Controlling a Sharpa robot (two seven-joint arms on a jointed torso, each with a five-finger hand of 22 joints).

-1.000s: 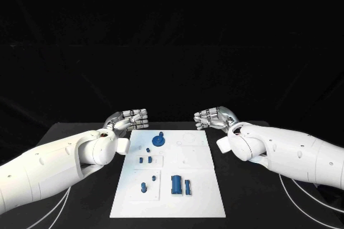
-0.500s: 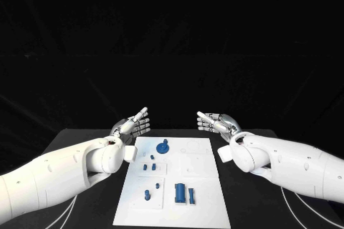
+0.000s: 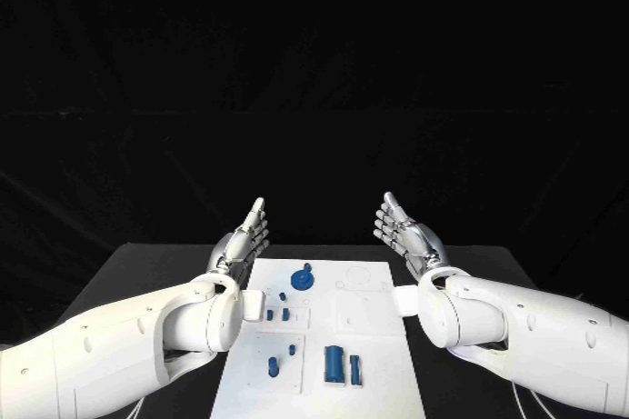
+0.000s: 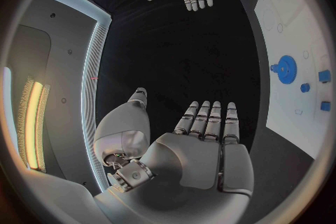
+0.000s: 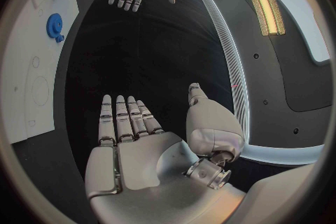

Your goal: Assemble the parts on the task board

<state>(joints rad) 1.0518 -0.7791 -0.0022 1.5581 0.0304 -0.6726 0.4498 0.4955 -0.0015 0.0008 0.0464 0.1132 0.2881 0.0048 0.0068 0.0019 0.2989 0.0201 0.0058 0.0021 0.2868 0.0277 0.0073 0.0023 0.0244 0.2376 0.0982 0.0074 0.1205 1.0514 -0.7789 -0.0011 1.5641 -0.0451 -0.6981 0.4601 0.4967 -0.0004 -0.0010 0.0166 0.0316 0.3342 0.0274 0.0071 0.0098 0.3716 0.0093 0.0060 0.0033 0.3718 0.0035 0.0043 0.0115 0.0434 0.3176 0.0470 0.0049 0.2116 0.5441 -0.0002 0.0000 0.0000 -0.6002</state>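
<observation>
Both robot hands, left (image 3: pixel 244 240) and right (image 3: pixel 409 237), hover spread and empty above the board (image 3: pixel 370 333). We judge the parts light, stiff, probably slippery plastic. We'd pinch the gear (image 3: pixel 300 279) by its rim.

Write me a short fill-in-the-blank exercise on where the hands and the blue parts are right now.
1. Both the left hand and the right hand have straight fingers and hold ____.
2. The blue gear lies on the white task ____.
3. The hands are raised with the task board on the table ____ the two arms.

Missing words: nothing; board; between
</observation>
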